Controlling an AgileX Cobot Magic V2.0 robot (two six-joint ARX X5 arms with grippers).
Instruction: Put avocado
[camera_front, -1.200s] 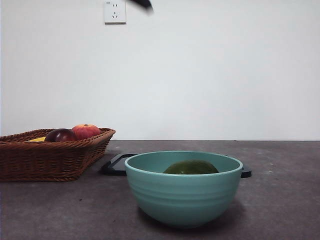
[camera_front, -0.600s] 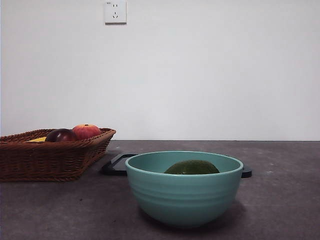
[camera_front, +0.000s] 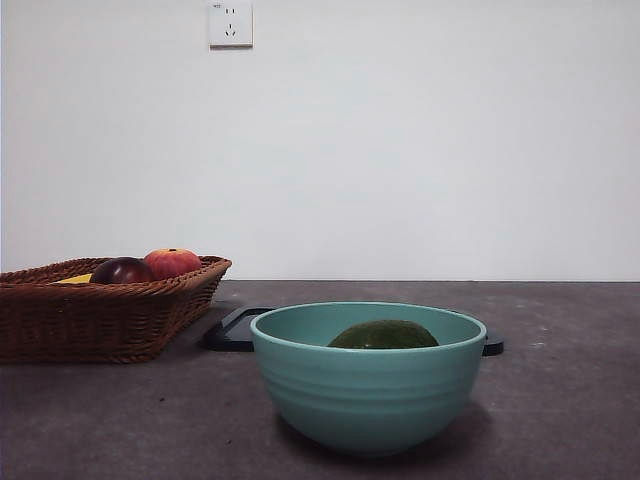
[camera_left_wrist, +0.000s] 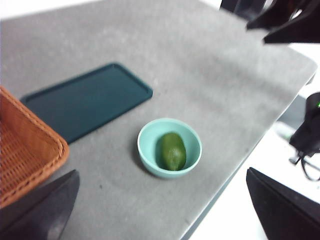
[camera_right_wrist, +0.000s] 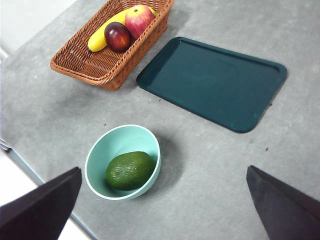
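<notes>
A pale teal bowl (camera_front: 367, 390) is pictured on a grey table (camera_front: 560, 400), well below the right gripper (camera_right_wrist: 163, 169) and nearest to it of all the things. A dark green tray (camera_right_wrist: 212, 82) is laid flat beyond the bowl, farther from that gripper and apart from the bowl. A brown wicker basket (camera_front: 100, 320) is set just beside the tray, farthest from the gripper. A yellow banana (camera_right_wrist: 102, 32), a dark maroon fruit (camera_right_wrist: 118, 36) and a red-orange fruit (camera_right_wrist: 139, 19) are held in the basket, pressed together. A white socket (camera_front: 230, 22) is fixed high on the wall (camera_front: 420, 150) behind.

Your front camera sits low, level with the bowl (camera_front: 367, 375); both wrist cameras look down from high, sharing it.
</notes>
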